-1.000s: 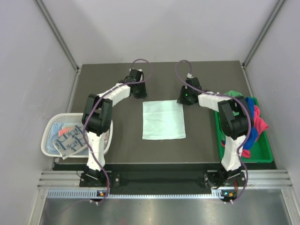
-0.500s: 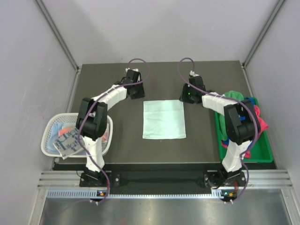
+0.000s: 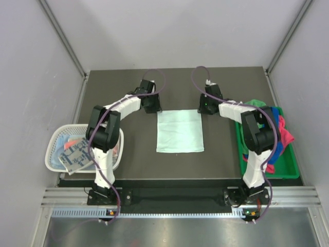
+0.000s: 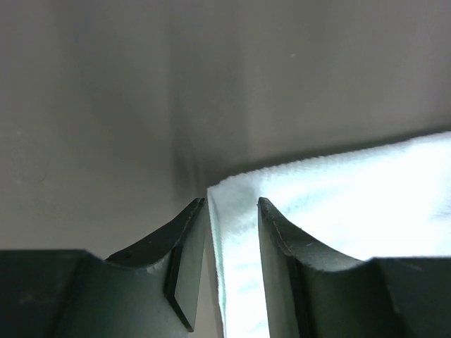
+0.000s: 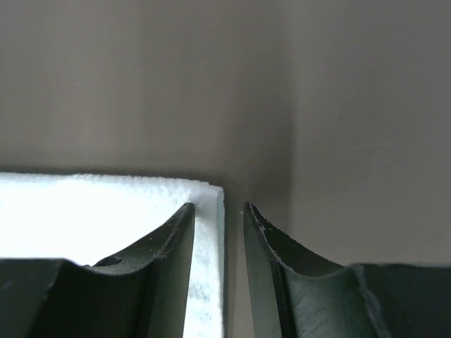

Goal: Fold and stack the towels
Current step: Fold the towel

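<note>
White mesh basket [image 3: 50, 157], green bin [image 3: 286, 171]

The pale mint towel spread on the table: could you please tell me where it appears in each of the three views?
Top external: the pale mint towel lies flat at the table's centre, between the arms.
Left wrist: its corner fills the lower right, reaching into the left gripper.
Right wrist: its corner fills the lower left, reaching into the right gripper.
Shared landmark: the dark table surface around it.
</note>
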